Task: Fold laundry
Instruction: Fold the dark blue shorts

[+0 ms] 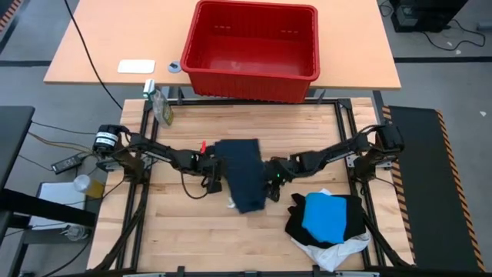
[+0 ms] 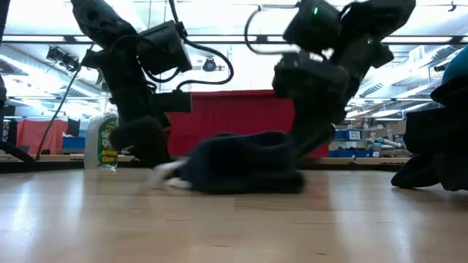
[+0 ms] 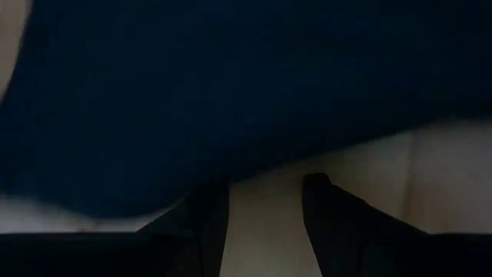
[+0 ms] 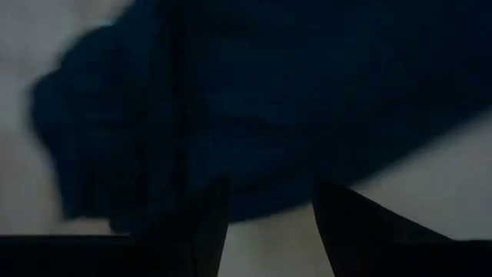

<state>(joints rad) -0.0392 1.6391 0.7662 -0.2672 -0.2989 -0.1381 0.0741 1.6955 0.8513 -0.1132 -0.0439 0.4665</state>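
A dark navy garment lies folded into a narrow strip on the middle of the wooden table; the low view shows it as a low heap. A small white bit sticks out at its near left corner. My left gripper stands at the garment's left edge, open, with bare table between its fingers. My right gripper stands at the right edge, also open. More laundry is piled near the right: a bright blue piece on a black one, with white cloth beneath. My left gripper has its fingertips at the navy garment's left edge; I cannot tell whether they touch it. My right gripper has its fingertips at the garment's right edge; whether they touch it cannot be told either.
A red plastic basket stands on the table beyond the far edge. A spray bottle stands at the far left corner. Bare wood lies toward the near left.
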